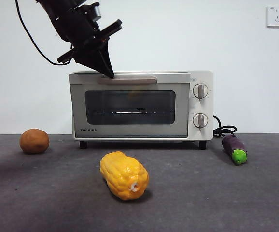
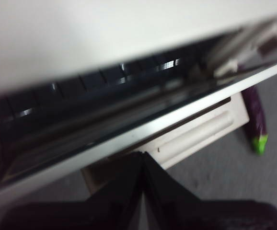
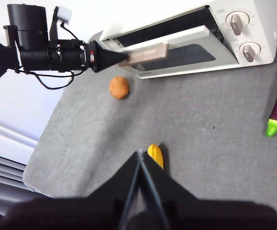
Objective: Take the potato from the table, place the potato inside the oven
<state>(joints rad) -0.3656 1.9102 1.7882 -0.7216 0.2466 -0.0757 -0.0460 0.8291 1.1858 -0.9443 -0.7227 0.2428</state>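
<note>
Pressing its tip against the bar handle point(image 1: 128, 80) of the Toshiba toaster oven point(image 1: 140, 105), the left gripper point(image 1: 109, 73) has its jaws pinched together on nothing, the door ajar at the top. Off to one side, the potato point(image 1: 34, 141) sits untouched on the table point(image 1: 216, 193), near the corn cob point(image 1: 124, 175). High above, the right gripper point(image 3: 139, 154) hangs with jaws closed and empty.

Cream-white boxy toaster oven point(image 1: 140, 105) at dark grey table's point(image 1: 226, 193) rear edge; reddish-brown potato point(image 1: 34, 141) leftward, purple eggplant point(image 1: 234, 148) rightward, bumpy yellow corn cob point(image 1: 124, 175) toward front edge
</note>
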